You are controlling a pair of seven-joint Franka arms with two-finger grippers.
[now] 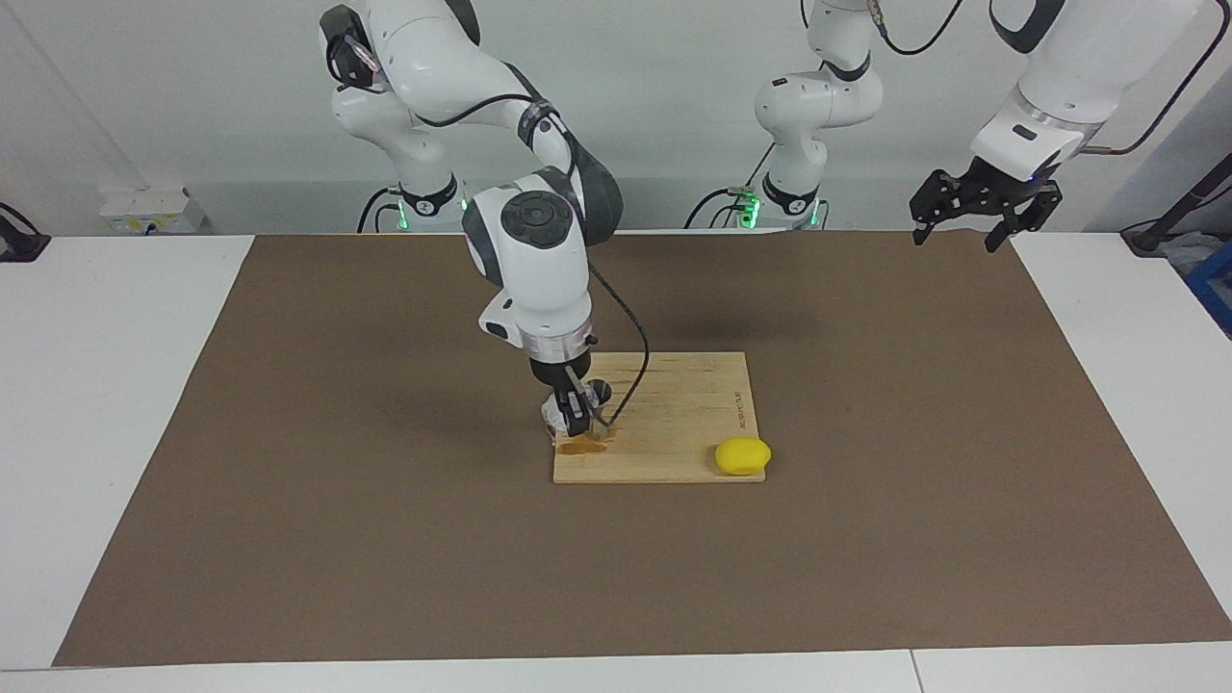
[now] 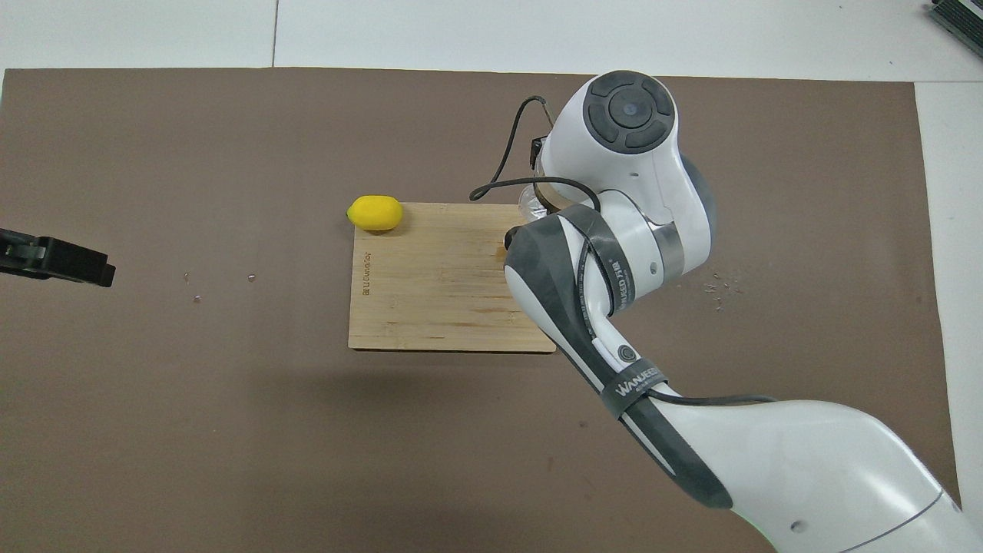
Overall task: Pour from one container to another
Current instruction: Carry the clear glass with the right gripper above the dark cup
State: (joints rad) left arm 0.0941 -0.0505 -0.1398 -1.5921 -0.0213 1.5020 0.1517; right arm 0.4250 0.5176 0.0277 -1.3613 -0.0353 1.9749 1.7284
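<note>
Right gripper (image 1: 576,416) is raised over the corner of the pale bamboo cutting board (image 1: 674,423) toward the right arm's end, fingers closed on the small clear faceted glass cup (image 1: 556,414); steel jigger hidden, so tilt slowly; left gripper (image 1: 982,207) waits, fingers spread.

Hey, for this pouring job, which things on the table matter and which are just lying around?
Part of the job:
- right pincer, raised over a corner of the wooden board
- clear glass cup, at that pincer
- brown puddle on the board beside it

Lying about:
- yellow lemon at another board corner
- left pincer, waiting, raised over the table edge

No steel jigger shows.
</note>
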